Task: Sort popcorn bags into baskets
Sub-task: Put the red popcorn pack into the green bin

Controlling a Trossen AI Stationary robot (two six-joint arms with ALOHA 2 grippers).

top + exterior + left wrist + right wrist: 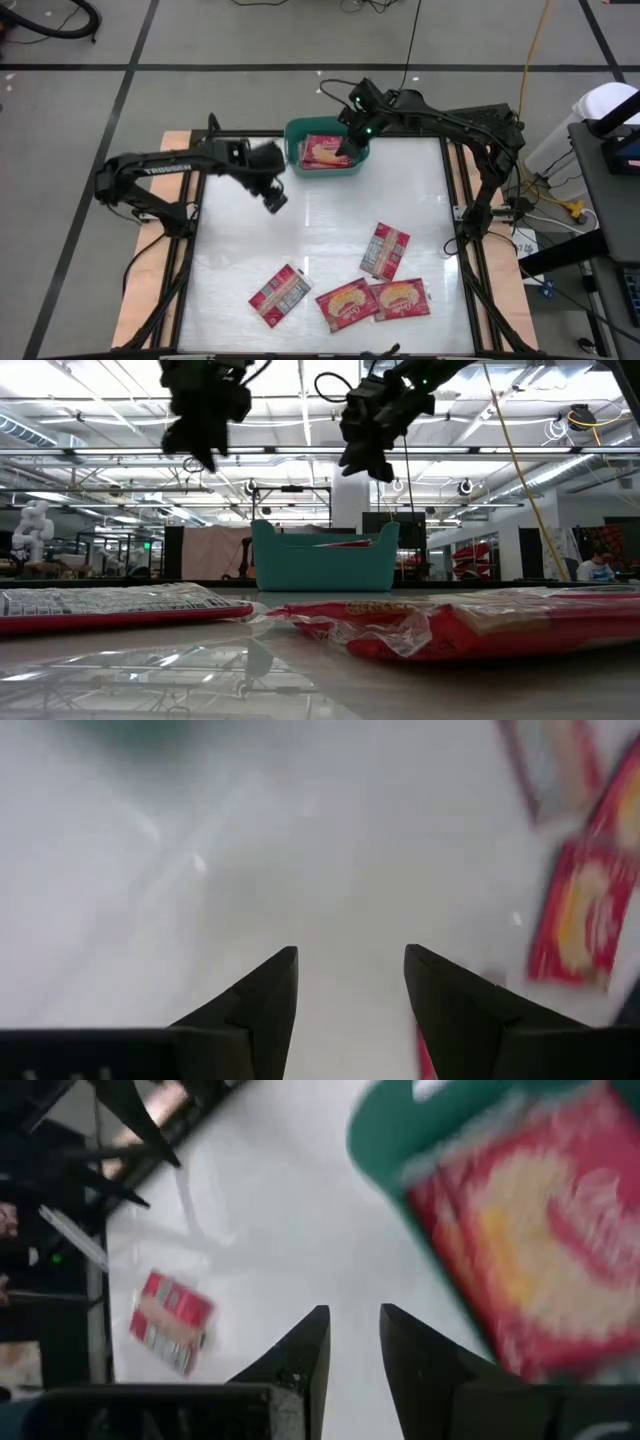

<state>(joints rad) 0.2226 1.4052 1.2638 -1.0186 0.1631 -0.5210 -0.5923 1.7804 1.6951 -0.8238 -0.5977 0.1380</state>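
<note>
Near edge of the bench [320,215]: four popcorn bags lying flat. One shows its printed panel [280,295]; two lie picture-side up, just beside each other [347,304] [402,298]; a fourth, panel up, sits slightly farther in [385,250].

Mid-bench: left hand [277,202] hangs above bare surface, fingers apart, holding nothing.

Far edge: teal basket [296,130] with at least one popcorn bag inside [322,152], picture-side up. Right hand [347,148] hovers over the basket's right end, fingers narrowly apart, nothing between them.
</note>
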